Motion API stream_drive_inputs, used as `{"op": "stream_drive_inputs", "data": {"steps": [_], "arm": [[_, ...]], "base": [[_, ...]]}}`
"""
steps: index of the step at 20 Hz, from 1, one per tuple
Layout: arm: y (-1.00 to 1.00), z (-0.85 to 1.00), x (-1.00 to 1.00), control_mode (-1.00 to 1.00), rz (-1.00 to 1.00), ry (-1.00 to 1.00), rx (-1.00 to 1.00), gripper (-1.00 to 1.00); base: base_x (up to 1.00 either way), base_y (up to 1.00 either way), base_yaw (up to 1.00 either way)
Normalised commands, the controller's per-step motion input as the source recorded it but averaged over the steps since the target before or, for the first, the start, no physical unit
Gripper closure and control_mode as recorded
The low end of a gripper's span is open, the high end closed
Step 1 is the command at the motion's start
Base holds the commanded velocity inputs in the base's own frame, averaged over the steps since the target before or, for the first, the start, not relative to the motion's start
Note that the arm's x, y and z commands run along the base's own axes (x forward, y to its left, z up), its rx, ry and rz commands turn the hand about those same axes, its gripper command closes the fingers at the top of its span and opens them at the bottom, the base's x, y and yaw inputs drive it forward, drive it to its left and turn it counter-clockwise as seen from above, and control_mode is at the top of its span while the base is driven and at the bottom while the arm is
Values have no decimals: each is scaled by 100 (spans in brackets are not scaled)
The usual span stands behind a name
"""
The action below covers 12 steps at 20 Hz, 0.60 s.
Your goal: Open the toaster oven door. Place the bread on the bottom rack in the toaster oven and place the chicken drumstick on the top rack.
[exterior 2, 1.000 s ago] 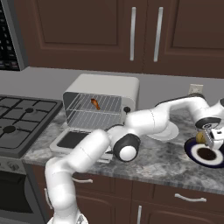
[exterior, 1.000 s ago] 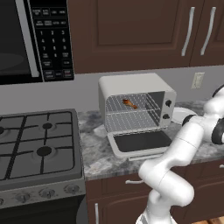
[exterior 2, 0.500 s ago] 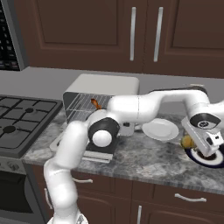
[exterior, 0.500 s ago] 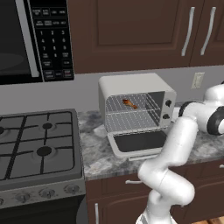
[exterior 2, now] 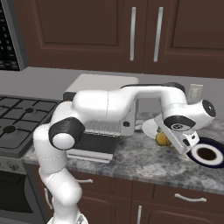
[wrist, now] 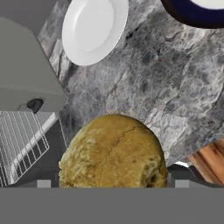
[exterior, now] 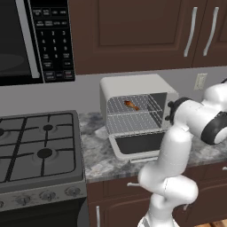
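Gripping the bread [wrist: 113,148] with the tool [wrist: 113,183], spread wide and pressed against both sides of the round, cracked, golden loaf. Held just above the grey stone bench [wrist: 175,87], at about 3 o'clock from the toaster oven [exterior: 133,84] in the right base view. Flanked there by a white plate [wrist: 94,28] at 10 o'clock of the loaf and a dark blue plate [exterior 2: 208,154] at 4 o'clock. Standing open on the bench, with the toaster oven door [exterior: 142,144] dropped flat toward 6 o'clock. Showing the chicken drumstick [exterior: 131,105] lying on the top rack [exterior: 119,106], near its middle. Carrying nothing on the bottom rack [exterior: 133,123].
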Motion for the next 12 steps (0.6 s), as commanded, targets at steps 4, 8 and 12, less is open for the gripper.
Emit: {"op": "stream_drive_inputs", "data": {"steps": [4, 8, 12], "arm": [[100, 23, -24, -100, 8, -17, 0, 100], [100, 13, -13, -100, 5, -14, 0, 100], [100, 19, -2, -100, 5, -11, 1, 100]], "base": [[0, 0, 0], [0, 0, 0], [0, 0, 0]]}}
